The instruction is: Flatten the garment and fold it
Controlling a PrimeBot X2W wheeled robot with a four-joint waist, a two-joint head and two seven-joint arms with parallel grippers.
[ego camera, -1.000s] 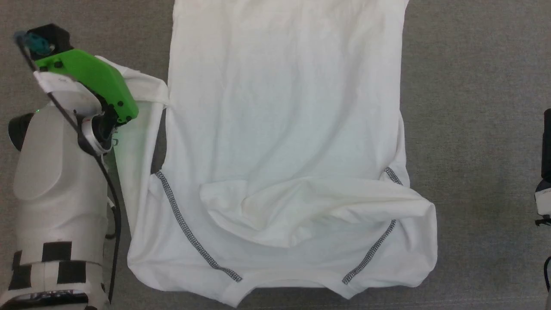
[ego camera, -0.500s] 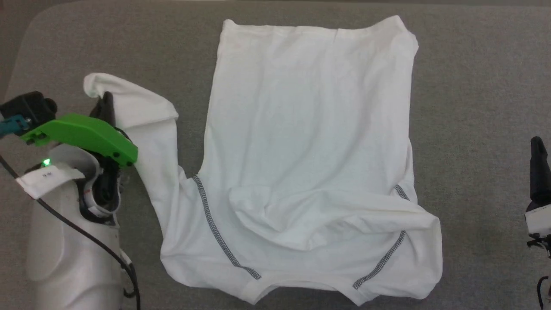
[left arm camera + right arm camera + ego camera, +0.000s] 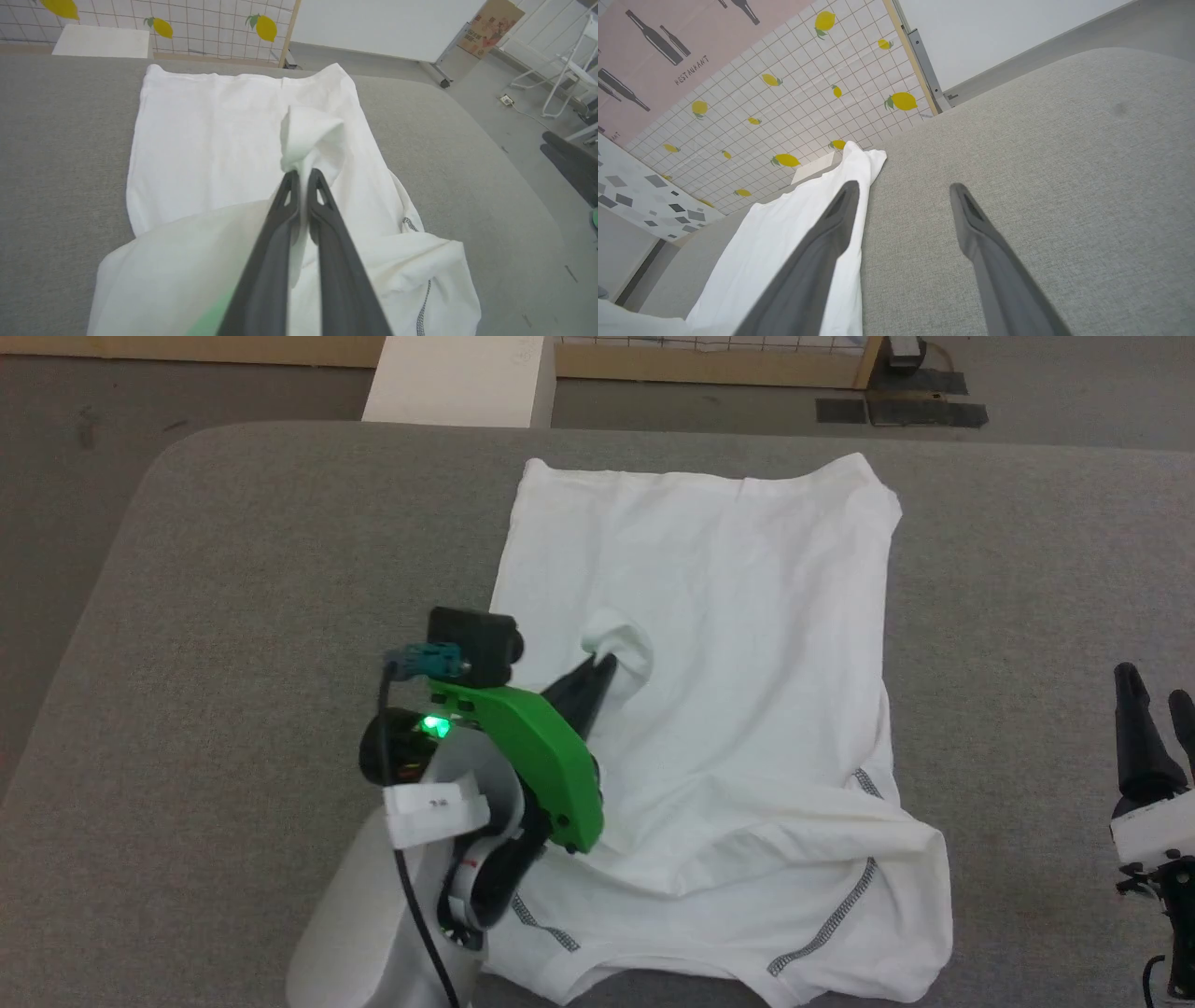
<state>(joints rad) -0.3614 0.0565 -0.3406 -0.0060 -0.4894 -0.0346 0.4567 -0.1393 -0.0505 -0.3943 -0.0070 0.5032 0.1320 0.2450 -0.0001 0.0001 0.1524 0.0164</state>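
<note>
Pinching shut on the bunched end of a sleeve, the left claw is pictured raised over a white shirt. The cloth is gathered into a small peak just beyond the fingertips. From there the sleeve is draped back beneath the claw and across the shirt's body. Ahead of the claw the shirt is spread flat on a grey cloth-covered table, its straight far edge lying near the table's far side. To the claw's right and behind it, the fabric is heaped in a loose fold, where a line of dark zigzag stitching can be seen. Well off to the right, clear of the shirt, the right claw is held over bare table, its fingers spread apart with nothing between them. Beyond the table's far edge a white box is set on the floor.
</note>
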